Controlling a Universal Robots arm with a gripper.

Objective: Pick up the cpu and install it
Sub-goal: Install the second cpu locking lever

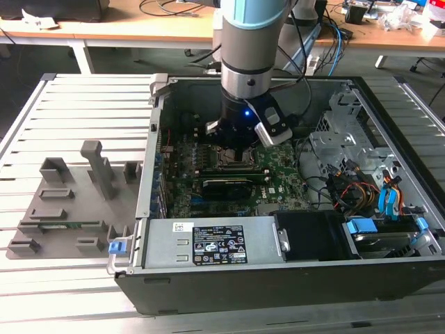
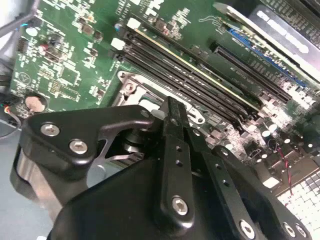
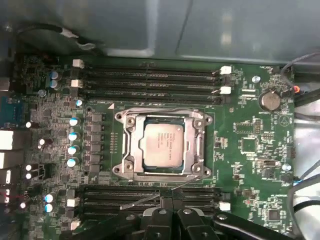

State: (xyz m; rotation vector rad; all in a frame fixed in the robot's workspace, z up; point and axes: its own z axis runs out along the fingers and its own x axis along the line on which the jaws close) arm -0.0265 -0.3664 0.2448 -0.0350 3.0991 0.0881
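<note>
While our arm hangs down inside the open computer case (image 1: pixel 361 278), the cpu (image 3: pixel 163 144) already lies flat in the socket (image 3: pixel 125 150) on the green motherboard (image 3: pixel 250 150), its pale metal top facing up and its edges sitting square inside the metal frame. In the first wrist view we see nothing touching it: the chip lies bare, with the memory slots (image 3: pixel 150 82) running along both sides of the socket.

Our gripper (image 3: pixel 169 216) sits just above the board, beside the socket and not over the chip itself. In the first wrist view its two black fingers (image 3: pixel 157 222) appear pressed together with no gap between them and nothing clamped there, so we judge it closed and empty. The second wrist view shows the gripper's black linkage close over the socket frame, which hides the chip from that camera.

We judge that the chip rests where it does because the frame locates it and keeps it level. Off to the exterior view's left, the grey holder tray (image 1: pixel 69 202) lies on the slatted table (image 1: pixel 83 97), right beside the case.
</note>
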